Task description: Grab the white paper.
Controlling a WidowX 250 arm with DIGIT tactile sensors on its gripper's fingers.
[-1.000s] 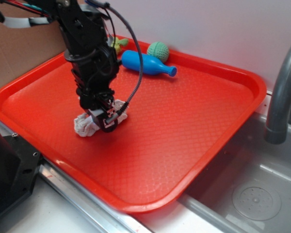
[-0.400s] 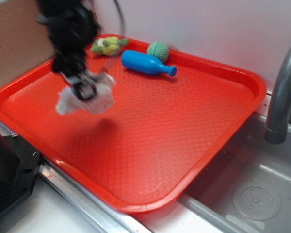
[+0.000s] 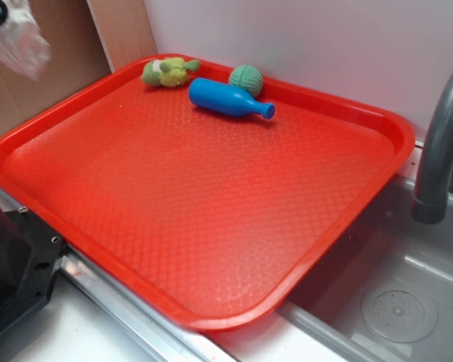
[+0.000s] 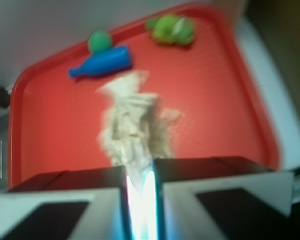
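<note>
Paper is in our grasp: the gripper [image 4: 140, 187] is clamped on the white paper [image 4: 135, 127], which hangs crumpled from its narrow gap, lifted high above the red tray [image 4: 220, 95] so it clears the blue bottle [image 4: 102, 62] and green toys.

Exterior view angled down across the red tray [image 3: 211, 226]; wrist view (blurred) overhead, sharing that tray.
</note>
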